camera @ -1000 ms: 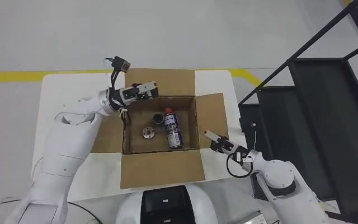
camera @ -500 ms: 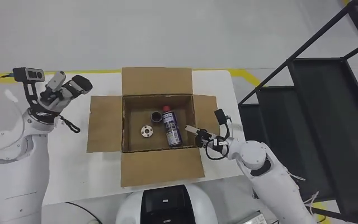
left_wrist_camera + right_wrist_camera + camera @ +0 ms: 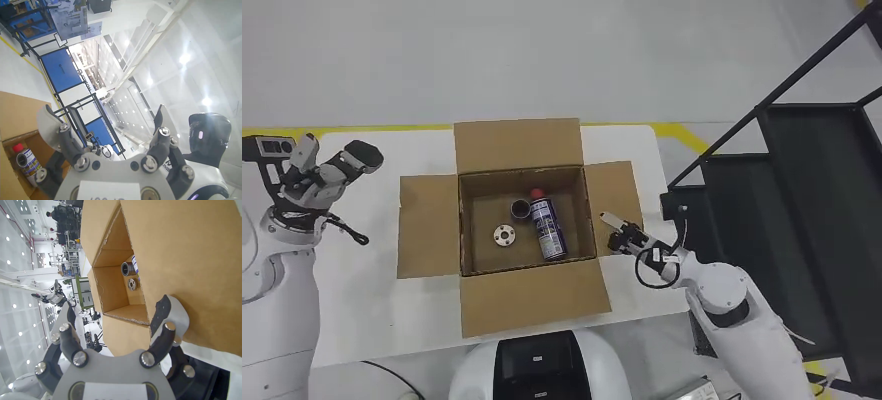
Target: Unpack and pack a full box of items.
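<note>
The box (image 3: 522,145) is plain brown cardboard and sits in the middle of the white table (image 3: 372,290); its four flaps are folded out flat, and the corrugated cut edges show along the rim in the right wrist view (image 3: 170,237). A corner of it also shows in the left wrist view (image 3: 17,113).

Three things lie on its floor. A spray can (image 3: 548,228) with a red cap and a blue and white label lies on its side right of centre, cap towards the far wall; the left wrist view shows its cap and label (image 3: 31,166); the right wrist view shows a sliver of it (image 3: 135,266). A short dark metal cylinder (image 3: 520,209) lies just beside the can's cap end; its open bore faces the right wrist camera (image 3: 127,269). A round metal disc (image 3: 505,235) with a centre hole and small holes around it lies flat nearer the front (image 3: 132,285).

The left gripper (image 3: 103,113) is raised well off to the left of the box, above the table's left edge (image 3: 347,165); its fingers are spread apart and hold nothing.

The right gripper (image 3: 116,306) hangs over the right flap (image 3: 620,237); its fingers are spread and empty; one pad (image 3: 160,313) lies close against the flap, but I cannot tell if it touches.
</note>
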Motion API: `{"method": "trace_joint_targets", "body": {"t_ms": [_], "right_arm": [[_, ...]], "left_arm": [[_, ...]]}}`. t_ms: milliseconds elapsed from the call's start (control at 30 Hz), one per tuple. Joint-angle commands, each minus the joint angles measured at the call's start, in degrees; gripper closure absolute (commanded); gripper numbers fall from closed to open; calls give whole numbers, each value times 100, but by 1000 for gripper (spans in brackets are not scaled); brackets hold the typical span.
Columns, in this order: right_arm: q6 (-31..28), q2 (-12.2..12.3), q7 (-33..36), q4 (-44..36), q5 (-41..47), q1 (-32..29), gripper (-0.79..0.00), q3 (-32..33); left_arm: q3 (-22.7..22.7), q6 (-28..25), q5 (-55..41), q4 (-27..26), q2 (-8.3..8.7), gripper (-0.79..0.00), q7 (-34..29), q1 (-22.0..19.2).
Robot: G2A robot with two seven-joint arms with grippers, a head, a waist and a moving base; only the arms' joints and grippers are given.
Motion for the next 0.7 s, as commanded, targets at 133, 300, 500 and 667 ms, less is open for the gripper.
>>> {"method": "trace_joint_targets", "body": {"t_ms": [133, 300, 500, 667], "right_arm": [[527, -29, -186, 342, -268, 370, -785, -268], [848, -59, -92, 559, -340, 694, -785, -555], [886, -69, -340, 295, -542, 728, -785, -606], [965, -3, -432, -882, -1403, 411, -785, -478]], "left_arm": [[7, -56, -50, 270, 11, -785, -9, -128], [33, -47, -85, 424, 21, -785, -42, -210], [84, -33, -126, 572, 32, -785, -130, -322], [80, -47, -265, 754, 39, -785, -148, -423]]}}
